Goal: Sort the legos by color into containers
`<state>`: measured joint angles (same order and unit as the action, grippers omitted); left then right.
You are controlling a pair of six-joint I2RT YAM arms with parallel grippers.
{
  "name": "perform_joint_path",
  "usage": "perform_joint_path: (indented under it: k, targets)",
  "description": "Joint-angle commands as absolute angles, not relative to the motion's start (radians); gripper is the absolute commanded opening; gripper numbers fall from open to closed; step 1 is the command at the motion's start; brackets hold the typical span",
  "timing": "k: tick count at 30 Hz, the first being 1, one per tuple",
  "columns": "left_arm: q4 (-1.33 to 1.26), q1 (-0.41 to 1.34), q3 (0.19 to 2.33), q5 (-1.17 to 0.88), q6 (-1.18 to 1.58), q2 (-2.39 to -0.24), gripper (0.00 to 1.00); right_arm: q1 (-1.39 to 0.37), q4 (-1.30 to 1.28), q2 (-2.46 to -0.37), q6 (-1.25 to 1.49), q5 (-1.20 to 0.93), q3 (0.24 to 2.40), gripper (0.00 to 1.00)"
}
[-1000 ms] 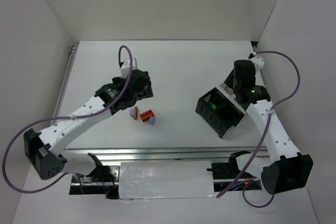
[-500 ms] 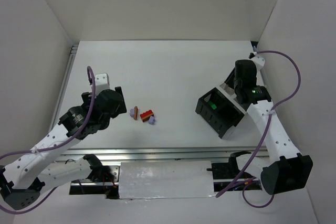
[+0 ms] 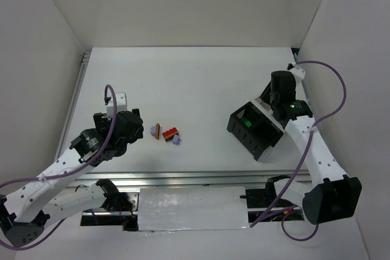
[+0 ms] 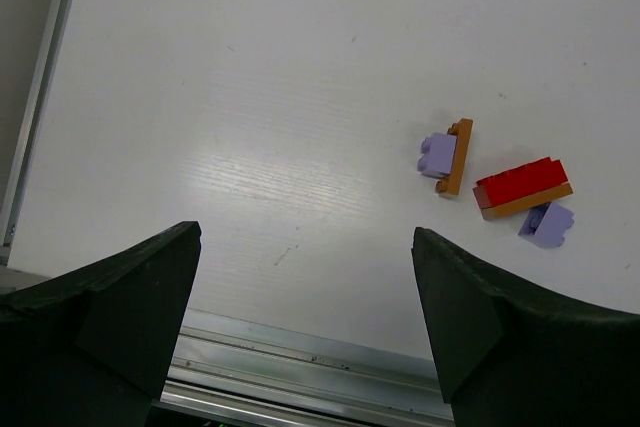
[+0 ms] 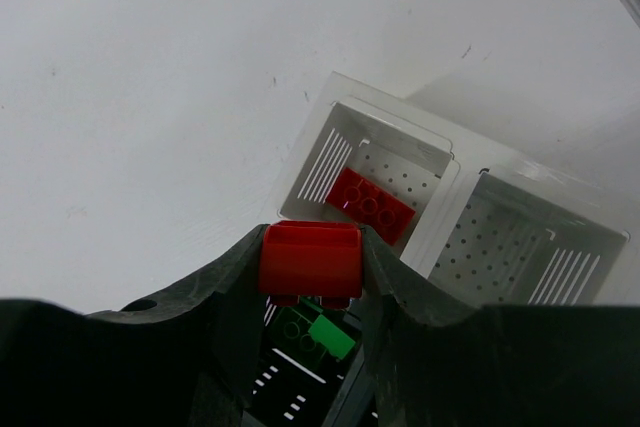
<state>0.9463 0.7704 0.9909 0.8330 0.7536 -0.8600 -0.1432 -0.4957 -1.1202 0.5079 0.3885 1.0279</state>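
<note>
No text, label, brand, number or sign can be read in any of the views.
</note>
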Motion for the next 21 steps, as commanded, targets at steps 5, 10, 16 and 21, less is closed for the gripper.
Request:
perform_joint_path:
  k: [5, 10, 16, 21]
  targets:
    - [0.910, 0.770, 0.989, 0.856, 0.718, -0.881, 1.00, -0.137, -0.433, -1.141, 0.525, 0.406, 1.005, 0.00]
    - [0.896, 0.770, 0.979, 0.839, 0.706, -0.865, 1.00, -0.135, -0.436, -1.173, 0.532, 0.428, 1.029, 0.00]
    - [0.885, 0.769, 0.973, 0.830, 0.693, -0.851, 0.99, -0.135, -0.426, -1.210, 0.541, 0.430, 1.038, 0.11]
    - [0.873, 0.767, 0.969, 0.818, 0.678, -0.845, 0.99, -0.133, -0.425, -1.242, 0.541, 0.445, 1.045, 0.17]
